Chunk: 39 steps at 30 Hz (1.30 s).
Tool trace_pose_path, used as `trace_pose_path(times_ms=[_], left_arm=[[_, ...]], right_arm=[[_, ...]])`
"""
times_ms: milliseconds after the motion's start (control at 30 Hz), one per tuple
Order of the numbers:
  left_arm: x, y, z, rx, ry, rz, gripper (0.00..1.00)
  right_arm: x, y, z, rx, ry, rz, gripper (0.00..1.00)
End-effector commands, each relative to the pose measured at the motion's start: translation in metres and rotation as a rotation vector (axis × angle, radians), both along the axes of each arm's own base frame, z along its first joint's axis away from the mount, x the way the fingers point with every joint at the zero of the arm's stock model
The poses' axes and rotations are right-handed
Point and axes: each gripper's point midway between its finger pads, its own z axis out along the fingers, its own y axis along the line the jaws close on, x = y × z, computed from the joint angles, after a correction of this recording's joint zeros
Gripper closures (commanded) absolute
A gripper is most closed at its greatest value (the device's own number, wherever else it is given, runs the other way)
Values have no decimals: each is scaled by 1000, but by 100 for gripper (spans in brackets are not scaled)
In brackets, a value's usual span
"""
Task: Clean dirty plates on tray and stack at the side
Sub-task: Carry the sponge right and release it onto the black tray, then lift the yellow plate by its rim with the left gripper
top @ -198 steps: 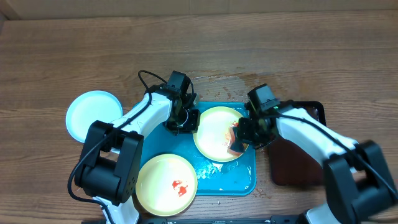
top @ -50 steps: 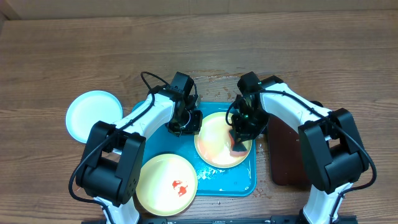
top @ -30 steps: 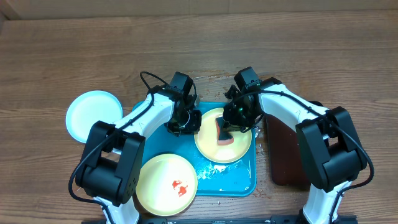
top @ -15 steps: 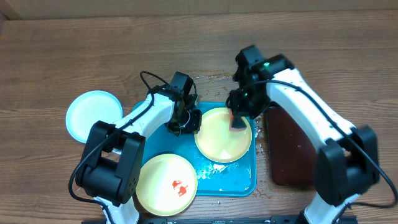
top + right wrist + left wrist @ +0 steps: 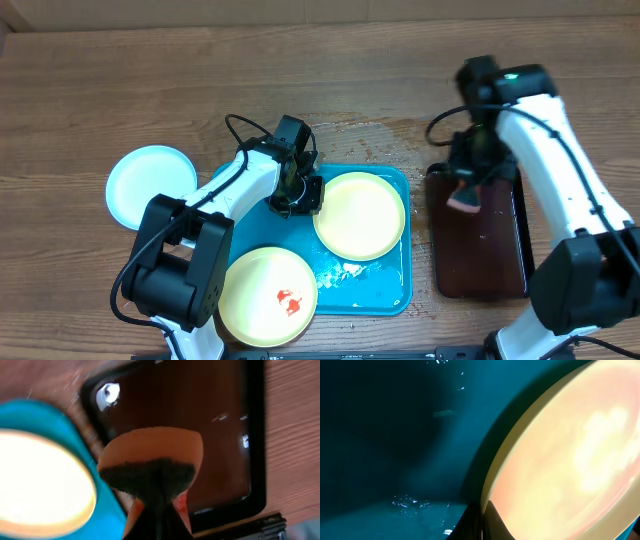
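As we are looking down from overhead, a brown wooden table (image 5: 120, 80) is filling the view, its grain running left to right. A pale strip (image 5: 300, 8) is running along its far edge, and of the room beyond we are seeing nothing. A wet patch (image 5: 352, 132) is glistening on the wood just beyond the turquoise tray (image 5: 390, 290), whose own floor is shining with water too.

We are counting two trays: the turquoise one in the middle and a dark maroon tray (image 5: 485, 260) just to its right.

We are counting three plates. The blue-white plate (image 5: 150, 187) is lying on the bare wood at the left, apart from the trays. The clean yellow plate (image 5: 360, 215) is sitting on the far right part of the turquoise tray. The smeared yellow plate (image 5: 267, 297), carrying a small red blot, is resting at the near left corner and reaching out past the tray's edge.

We are counting one sponge (image 5: 461, 202), peach with a dark scouring face, over the far end of the maroon tray. The right gripper (image 5: 466, 188) is pinching it between its fingers.

The left gripper (image 5: 300, 197) is sitting low at the left rim of the clean yellow plate. In its wrist view the fingertips (image 5: 479, 522) are meeting at that rim and pinching it.
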Motion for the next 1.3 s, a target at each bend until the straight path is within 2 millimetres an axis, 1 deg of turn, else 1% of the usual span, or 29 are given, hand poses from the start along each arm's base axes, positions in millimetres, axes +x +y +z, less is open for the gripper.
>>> trace_pose_path(times_ms=[0, 67, 100, 200, 267, 400, 433, 467, 500, 533, 567, 600, 633, 700, 733, 767, 833, 867, 933, 1067, 1167, 1267], left_arm=[[-1, 4, -5, 17, 3, 0, 96], [-1, 4, -5, 18, 3, 0, 96], [-1, 4, -5, 17, 4, 0, 96], [-1, 4, -5, 18, 3, 0, 96], [-1, 4, -5, 18, 3, 0, 96], [-1, 4, -5, 18, 3, 0, 96], [-1, 4, -5, 17, 4, 0, 96], [-1, 4, -5, 18, 4, 1, 96], [-1, 4, -5, 18, 4, 1, 96], [-1, 4, -5, 18, 4, 1, 96], [-1, 4, -5, 18, 4, 0, 96], [-1, 4, -5, 17, 4, 0, 96], [-1, 4, -5, 17, 4, 0, 96], [-1, 4, -5, 17, 4, 0, 96], [-1, 4, -5, 17, 4, 0, 96], [-1, 4, -5, 18, 3, 0, 96], [0, 4, -5, 16, 1, 0, 96], [0, 4, -5, 16, 1, 0, 96], [0, 3, -5, 11, 2, 0, 96], [-2, -1, -2, -13, 10, -2, 96], [1, -7, 3, -43, 7, -3, 96], [8, -13, 14, -69, -15, -5, 96]], right_arm=[[-4, -28, -14, -8, 7, -101, 96], [-10, -31, -31, 36, 32, -126, 96], [-19, -30, -48, 58, 59, -135, 96], [-35, -31, -77, 57, 98, -139, 96], [-41, -29, -89, 65, 106, -141, 96], [-40, -29, -93, 67, 99, -141, 96], [-40, -29, -93, 68, 97, -141, 82], [-39, -28, -93, 71, 93, -141, 61], [-38, -28, -93, 72, 91, -141, 50], [-38, -28, -93, 71, 91, -141, 43], [-38, -28, -93, 72, 91, -141, 26], [-38, -28, -93, 72, 91, -139, 14], [-38, -28, -93, 74, 90, -128, 12], [-38, -29, -90, 75, 92, -114, 3], [-37, -29, -87, 75, 92, -114, 2], [-34, -29, -83, 75, 86, -110, 0], [-25, -29, -68, 80, 55, -90, 0], [-21, -29, -59, 81, 36, -86, 0], [-8, -28, -33, 85, -21, -72, 0], [20, -29, 36, 90, -181, -51, 0], [31, -29, 84, 93, -278, -42, 0], [35, -28, 125, 94, -366, -23, 0]])
